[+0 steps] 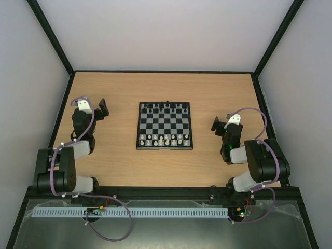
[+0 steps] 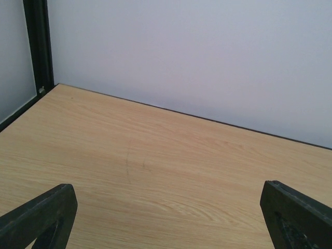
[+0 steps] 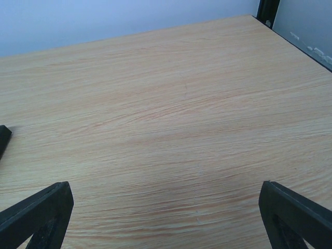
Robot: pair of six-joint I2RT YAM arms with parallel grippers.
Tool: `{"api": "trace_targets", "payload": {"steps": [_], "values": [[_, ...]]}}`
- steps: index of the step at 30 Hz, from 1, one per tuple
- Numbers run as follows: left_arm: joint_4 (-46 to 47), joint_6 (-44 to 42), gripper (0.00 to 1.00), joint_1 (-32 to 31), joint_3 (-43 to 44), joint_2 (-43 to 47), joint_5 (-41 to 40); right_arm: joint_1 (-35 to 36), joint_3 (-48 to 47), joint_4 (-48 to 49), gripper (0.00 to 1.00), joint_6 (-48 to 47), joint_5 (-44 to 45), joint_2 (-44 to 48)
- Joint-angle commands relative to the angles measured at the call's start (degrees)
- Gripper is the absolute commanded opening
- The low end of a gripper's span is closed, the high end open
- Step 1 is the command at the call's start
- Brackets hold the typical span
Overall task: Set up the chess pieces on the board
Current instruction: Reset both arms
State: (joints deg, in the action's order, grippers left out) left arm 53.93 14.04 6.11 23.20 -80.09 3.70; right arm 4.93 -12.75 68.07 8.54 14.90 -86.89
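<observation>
The left end effector (image 1: pixel 96 107) and right end effector (image 1: pixel 222 122), both released, flank the board (image 1: pixel 165 126); chess pieces (image 1: pixel 165 139) line its near edge.

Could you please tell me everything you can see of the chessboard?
The board is small and square, with black and grey-white checks inside a thin black rim; its material is hard to tell. It lies flat in the middle of the table, its edges square to the table's. Along its near edge stand white chess pieces, along the far edge black pieces; the middle rows are bare. The left claw and right claw stand apart from it.
</observation>
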Motion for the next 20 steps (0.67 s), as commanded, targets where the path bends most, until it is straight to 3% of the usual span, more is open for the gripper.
{"api": "trace_targets", "payload": {"steps": [1, 9, 20], "values": [[0.87, -1.53, 0.99, 0.31, -2.73, 4.05, 0.59, -0.36, -0.13, 3.47, 0.99, -0.90, -0.62, 0.01], [0.86, -0.29, 1.00, 0.30, -8.62, 9.74, -3.49, -0.38, -0.28, 3.29, 0.99, -0.83, -0.74, -0.04], [5.05, -0.68, 1.00, -1.34, -10.42, 5.14, -5.77, -0.44, -0.23, 3.26, 0.99, -0.87, -0.68, -0.05]]}}
